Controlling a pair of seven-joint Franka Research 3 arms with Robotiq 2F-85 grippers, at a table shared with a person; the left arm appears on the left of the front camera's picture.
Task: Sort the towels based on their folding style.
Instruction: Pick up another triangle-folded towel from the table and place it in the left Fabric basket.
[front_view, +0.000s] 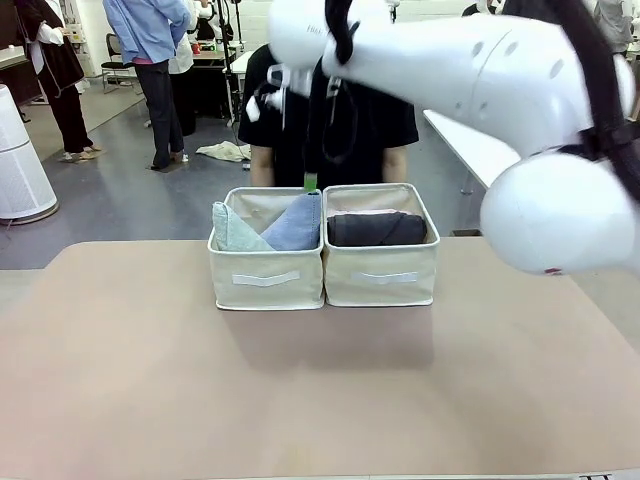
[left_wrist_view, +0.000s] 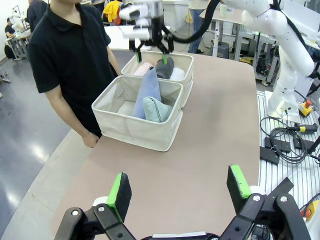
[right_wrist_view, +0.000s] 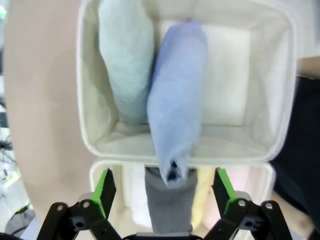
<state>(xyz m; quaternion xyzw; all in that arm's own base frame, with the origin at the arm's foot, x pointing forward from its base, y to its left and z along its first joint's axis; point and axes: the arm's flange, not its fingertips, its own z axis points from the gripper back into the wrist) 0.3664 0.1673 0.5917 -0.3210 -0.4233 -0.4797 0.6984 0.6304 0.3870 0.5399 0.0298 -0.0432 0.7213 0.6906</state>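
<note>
In L bin (front_view: 264, 279): 2 cone towels (right_wrist_view: 177, 107); R bin: 4 rolls (left_wrist_view: 164, 67); both tools (left_wrist_view: 180, 187) (right_wrist_view: 162, 189) released.

the front view sits above the robot's side of the smooth beige table (front_view: 320, 390), facing across it to the two cream fabric bins (front_view: 322, 250) and a person in a black shirt (front_view: 330, 120) beyond. the left wrist view looks from high and far back, down along the table toward the same bins (left_wrist_view: 150, 100), seen from their end. the right wrist view hangs close above the bins (right_wrist_view: 185, 145), looking almost straight down. all three views share the bins.
</note>
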